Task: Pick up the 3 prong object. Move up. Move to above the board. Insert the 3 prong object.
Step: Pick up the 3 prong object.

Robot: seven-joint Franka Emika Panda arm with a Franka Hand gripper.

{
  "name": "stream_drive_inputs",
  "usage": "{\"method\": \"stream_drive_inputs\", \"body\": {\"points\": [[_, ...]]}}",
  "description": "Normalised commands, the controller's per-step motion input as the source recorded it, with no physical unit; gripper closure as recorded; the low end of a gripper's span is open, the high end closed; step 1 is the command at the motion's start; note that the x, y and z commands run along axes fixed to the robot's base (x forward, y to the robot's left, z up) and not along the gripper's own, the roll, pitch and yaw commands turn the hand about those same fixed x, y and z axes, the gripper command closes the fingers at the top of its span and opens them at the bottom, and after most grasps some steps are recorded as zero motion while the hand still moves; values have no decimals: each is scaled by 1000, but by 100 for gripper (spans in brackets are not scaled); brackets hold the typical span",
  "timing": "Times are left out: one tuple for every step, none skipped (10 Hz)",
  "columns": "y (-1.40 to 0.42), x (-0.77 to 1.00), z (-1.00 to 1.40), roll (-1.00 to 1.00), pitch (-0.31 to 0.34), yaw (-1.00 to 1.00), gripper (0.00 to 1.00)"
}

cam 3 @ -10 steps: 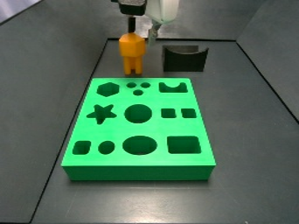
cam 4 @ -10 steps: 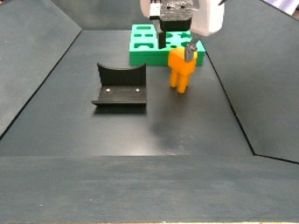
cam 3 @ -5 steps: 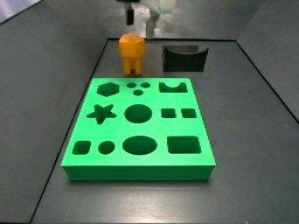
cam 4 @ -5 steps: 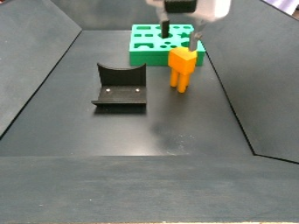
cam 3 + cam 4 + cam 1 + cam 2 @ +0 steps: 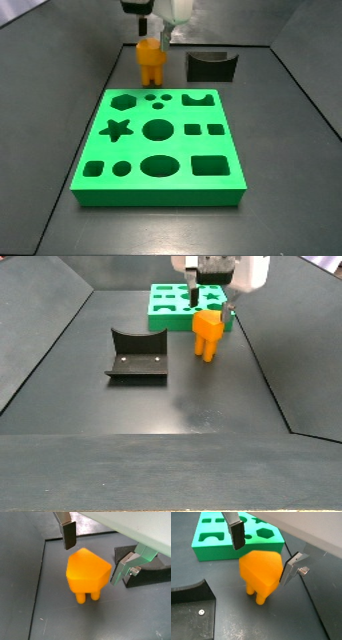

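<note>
The 3 prong object is an orange peg with a hexagonal top, standing upright on its short legs on the dark floor just beyond the far edge of the board. It also shows as the peg. My gripper hangs directly over it, open. One finger is above and beside the top, the other finger is close along its opposite side. Nothing is gripped. The green board lies flat with its cut-outs showing.
The dark fixture stands on the floor beside the peg, near the board's far corner; the same fixture shows elsewhere. Sloped dark walls enclose the floor on both sides.
The gripper rose half a second ago and has since come back down, so its fingers now flank the peg's top. The peg and board have not moved.
</note>
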Motion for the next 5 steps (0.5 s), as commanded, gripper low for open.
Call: {"method": "stream_drive_inputs", "body": {"points": [[114, 146, -177, 53, 24, 11, 0], [254, 154, -57, 63, 66, 49, 0], [129, 189, -69, 29, 59, 0, 0], [0, 191, -137, 33, 30, 0, 0], [-34, 46, -280, 120, 7, 0, 0]]}}
